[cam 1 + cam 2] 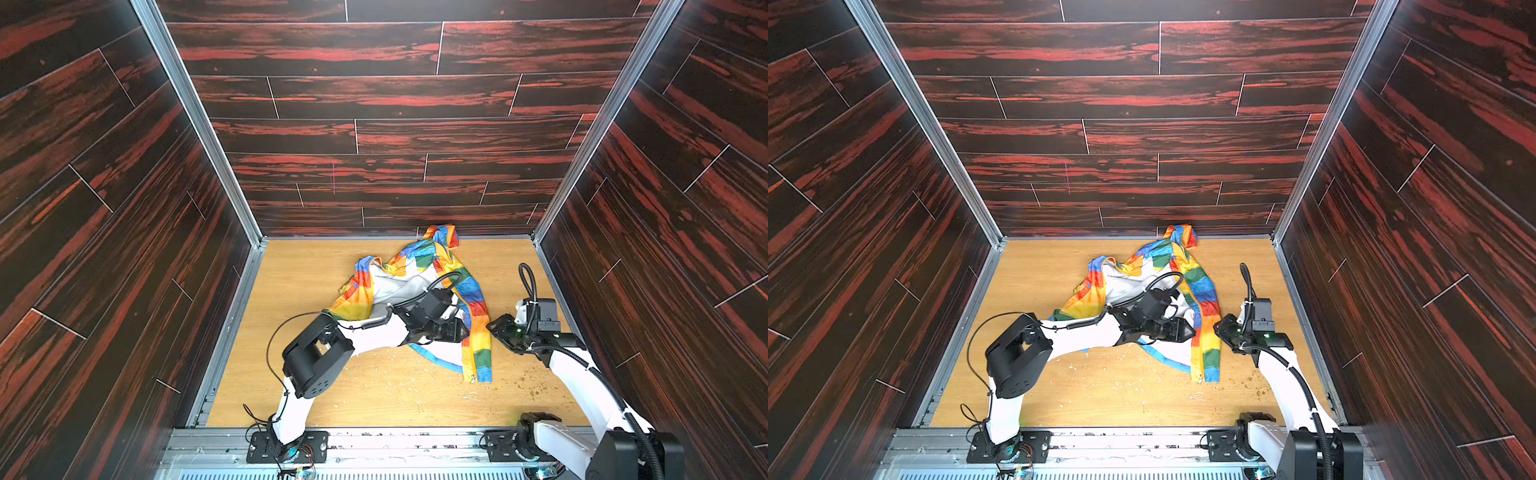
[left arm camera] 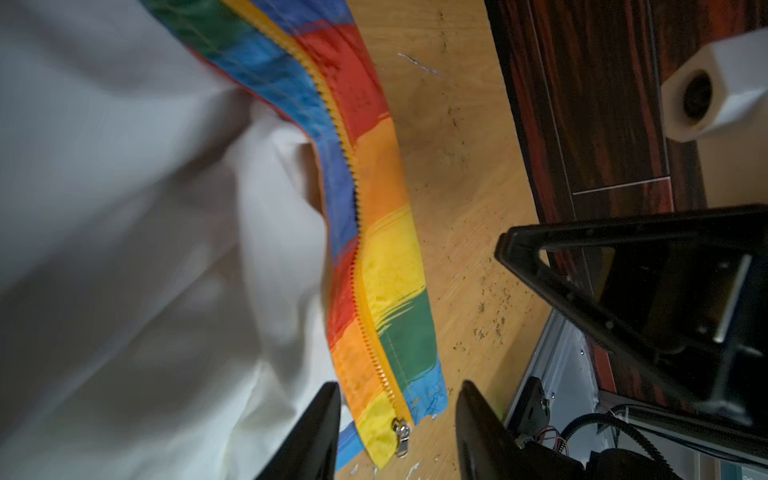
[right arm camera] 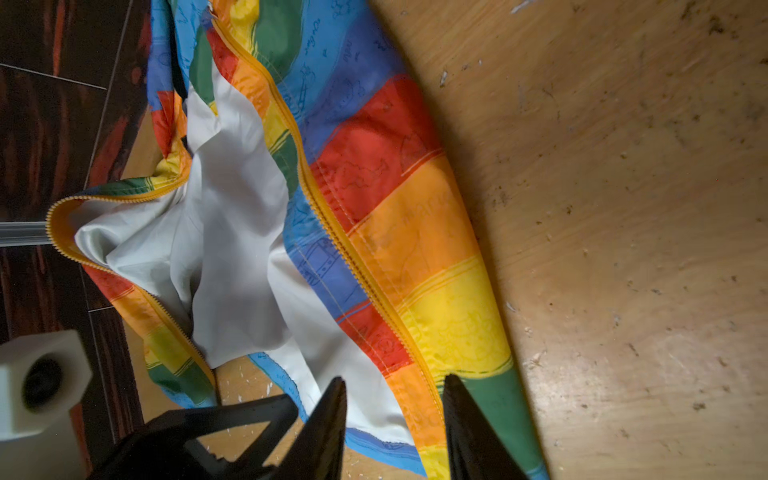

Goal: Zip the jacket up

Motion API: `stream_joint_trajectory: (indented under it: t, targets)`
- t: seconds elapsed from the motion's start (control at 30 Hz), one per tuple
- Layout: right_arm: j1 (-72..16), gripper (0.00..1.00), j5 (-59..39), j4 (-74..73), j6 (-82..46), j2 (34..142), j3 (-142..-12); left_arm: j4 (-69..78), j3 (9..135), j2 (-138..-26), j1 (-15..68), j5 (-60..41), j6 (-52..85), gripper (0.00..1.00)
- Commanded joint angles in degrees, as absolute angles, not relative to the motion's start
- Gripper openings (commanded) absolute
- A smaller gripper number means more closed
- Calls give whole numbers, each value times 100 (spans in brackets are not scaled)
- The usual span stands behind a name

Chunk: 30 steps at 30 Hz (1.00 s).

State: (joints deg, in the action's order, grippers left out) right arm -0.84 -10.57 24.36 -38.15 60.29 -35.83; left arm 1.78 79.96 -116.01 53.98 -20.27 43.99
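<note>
On wooden table (image 1: 316, 274), toward rear wall: jacket (image 1: 476, 293) lying open, white lining facing up, zipper (image 3: 332, 224) halves lying apart. Left gripper (image 2: 398, 388) hovering over lining beside striped front panel, jaws standing apart, gripping nothing. Zipper pull (image 2: 401, 430) sitting at panel's hem end. Right gripper (image 3: 395, 382) hanging just beside same panel, jaws apart, gripping nothing.

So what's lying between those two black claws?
The zippered front panel of the jacket lies between the left gripper and right gripper, in both top views.

Wooden table (image 1: 291, 291) carries the crumpled jacket (image 1: 478, 291); scattered crumbs (image 1: 536, 388).
</note>
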Motion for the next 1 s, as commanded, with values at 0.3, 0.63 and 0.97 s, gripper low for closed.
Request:
stream_joint_trajectory:
  t: [0.3,0.63,0.97]
  targets:
    - [-26,42,-1371,2650,-3841,5735,-3507,-259,8592,-12261,5476,-1611,4093,47]
    - [-26,50,-1398,2773,-3807,5619,-3542,-668,9166,-12784,5471,-1537,3675,47]
    - [-22,49,-1386,2872,-3754,5642,-3647,-10,9361,-13090,5476,-2125,3699,47]
